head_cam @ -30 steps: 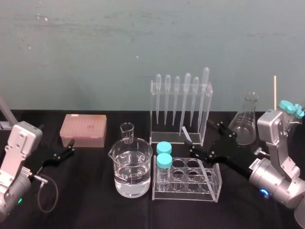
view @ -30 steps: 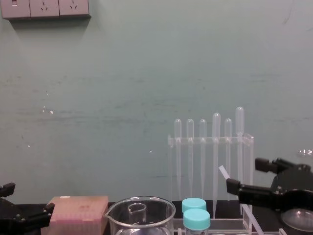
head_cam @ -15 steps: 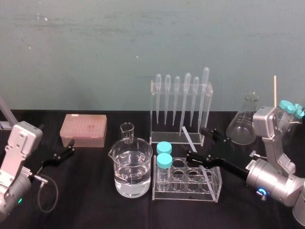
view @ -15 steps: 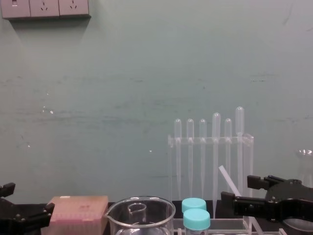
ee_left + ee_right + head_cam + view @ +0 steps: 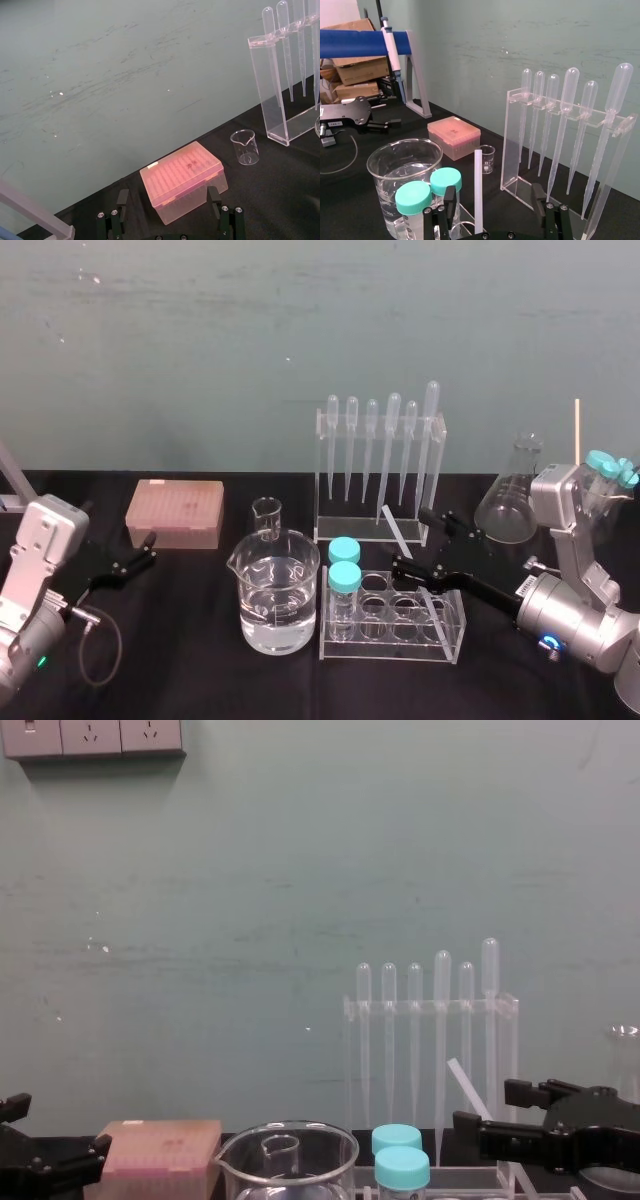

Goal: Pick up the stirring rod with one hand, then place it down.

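Since a second ago the right tool [image 5: 412,538] has sunk lower, closer to the tube rack [image 5: 395,645]. One stirring rod [image 5: 393,523] leans in that rack beside two teal-capped tubes [image 5: 344,565]. Six pipettes [image 5: 371,445] hang behind, and two beakers [image 5: 276,590] stand to the left. The right arm reaches in from the right, its jaws wide apart on either side of the rod, gripping nothing. The left tool [image 5: 148,548] lies parked at far left, fingers spread.

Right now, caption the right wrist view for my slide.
Open right tool flanks the rod, not yet gripping; pipettes behind.
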You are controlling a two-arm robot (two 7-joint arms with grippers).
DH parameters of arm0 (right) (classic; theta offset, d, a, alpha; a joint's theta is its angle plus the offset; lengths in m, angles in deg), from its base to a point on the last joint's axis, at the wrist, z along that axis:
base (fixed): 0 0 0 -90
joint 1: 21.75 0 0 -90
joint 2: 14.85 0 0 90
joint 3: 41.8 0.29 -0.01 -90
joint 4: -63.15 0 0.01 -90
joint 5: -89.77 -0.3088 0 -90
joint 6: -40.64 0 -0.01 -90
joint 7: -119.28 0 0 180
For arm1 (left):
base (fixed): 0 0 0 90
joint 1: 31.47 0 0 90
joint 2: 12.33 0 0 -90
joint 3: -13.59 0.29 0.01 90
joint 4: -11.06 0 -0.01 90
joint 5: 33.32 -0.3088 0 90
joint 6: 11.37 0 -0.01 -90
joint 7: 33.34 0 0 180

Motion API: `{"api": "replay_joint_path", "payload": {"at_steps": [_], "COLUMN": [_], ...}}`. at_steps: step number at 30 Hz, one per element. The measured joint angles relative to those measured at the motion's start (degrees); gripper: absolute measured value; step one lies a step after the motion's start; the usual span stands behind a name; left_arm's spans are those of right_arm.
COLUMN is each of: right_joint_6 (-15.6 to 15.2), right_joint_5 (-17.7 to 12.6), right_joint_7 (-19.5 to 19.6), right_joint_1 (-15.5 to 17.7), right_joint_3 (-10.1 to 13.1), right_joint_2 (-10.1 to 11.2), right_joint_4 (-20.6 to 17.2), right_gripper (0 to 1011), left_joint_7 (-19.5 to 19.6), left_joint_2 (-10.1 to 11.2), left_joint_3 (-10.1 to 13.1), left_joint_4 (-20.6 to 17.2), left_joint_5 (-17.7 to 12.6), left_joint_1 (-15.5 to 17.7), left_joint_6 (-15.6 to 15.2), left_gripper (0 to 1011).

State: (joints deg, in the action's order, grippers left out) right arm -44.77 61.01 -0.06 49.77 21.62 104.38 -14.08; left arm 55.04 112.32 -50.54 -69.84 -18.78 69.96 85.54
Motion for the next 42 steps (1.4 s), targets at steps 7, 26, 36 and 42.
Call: {"api": "replay_joint_path", "payload": {"at_steps": [7,26,36,42], "right_joint_6": [0.0,0.0,0.0,0.3], "right_joint_5": [0.0,-0.1,-0.1,0.0], "right_joint_7": [0.0,0.0,0.0,-0.1], "right_joint_1": [0.0,0.0,0.0,0.0], "right_joint_3": [0.0,-0.1,-0.1,0.5], "right_joint_2": [0.0,0.1,0.1,-0.3], "right_joint_4": [0.0,-0.1,-0.1,-0.1], "right_gripper": [803,204,62,64], "left_joint_7": [0.0,0.0,0.0,0.0], "left_joint_2": [0.0,0.0,0.0,0.0], "left_joint_3": [0.0,0.0,0.0,0.0], "left_joint_4": [0.0,0.0,0.0,0.0], "left_joint_5": [0.0,0.0,0.0,0.0], "left_joint_1": [0.0,0.0,0.0,0.0], "left_joint_6": [0.0,0.0,0.0,0.0], "left_gripper": [1000,1000,1000,1000]}}
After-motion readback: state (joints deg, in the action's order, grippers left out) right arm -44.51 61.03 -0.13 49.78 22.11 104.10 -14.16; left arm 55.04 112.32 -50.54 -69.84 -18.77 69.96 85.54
